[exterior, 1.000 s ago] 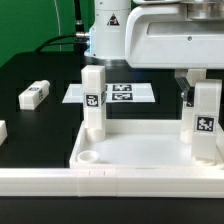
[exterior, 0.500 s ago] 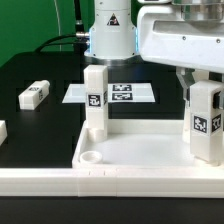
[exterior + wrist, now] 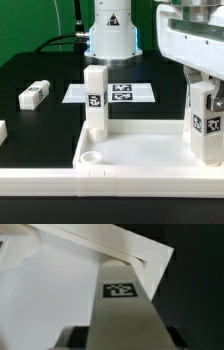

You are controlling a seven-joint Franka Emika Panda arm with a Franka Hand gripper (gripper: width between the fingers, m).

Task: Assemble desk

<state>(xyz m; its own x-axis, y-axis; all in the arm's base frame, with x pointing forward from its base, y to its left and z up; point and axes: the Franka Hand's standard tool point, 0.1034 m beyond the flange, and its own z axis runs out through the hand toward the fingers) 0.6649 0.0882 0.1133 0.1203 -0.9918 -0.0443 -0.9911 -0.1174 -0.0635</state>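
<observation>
At the exterior view's right edge, above the white tabletop (image 3: 140, 150), we see the arm has turned in place. Its gripper (image 3: 203, 81) pinches the top of an upright tagged leg (image 3: 205, 120), now partly cropped, so we judge the leg is being seated. Its socket and the fingertips are hidden.
</observation>
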